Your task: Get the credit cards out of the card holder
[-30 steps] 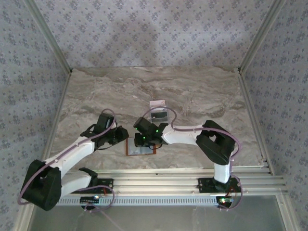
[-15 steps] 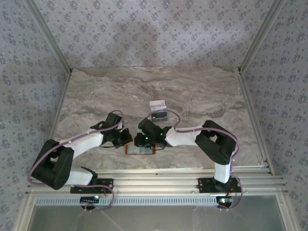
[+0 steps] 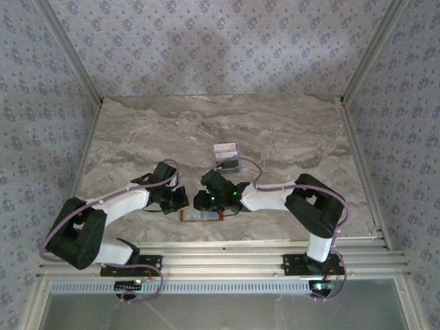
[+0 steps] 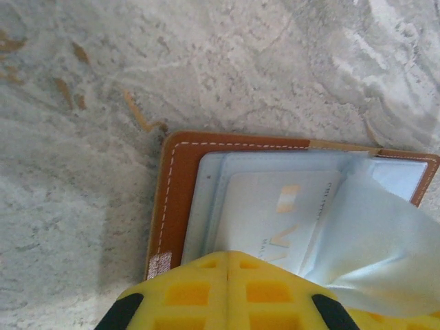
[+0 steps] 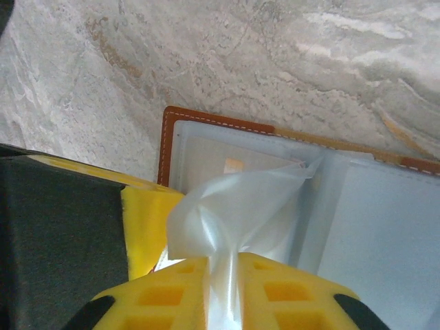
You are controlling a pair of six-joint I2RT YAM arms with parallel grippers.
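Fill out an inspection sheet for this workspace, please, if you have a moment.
Surface: marbled grey table, nothing spilled.
Job's things: card holder lies open; a pale card sits in its pocket.
Clutter: whitish item and dark item beyond the holder, too small to identify.
Grippers: left gripper shut, pads together over the holder; right gripper pinches the holder's clear sleeve.
Cables: pink cables run along both arms, no snag seen.
Surroundings: patterned walls, metal rails.

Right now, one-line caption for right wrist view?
Right gripper pinches a clear plastic sleeve of the open orange-brown leather card holder on the marble table.
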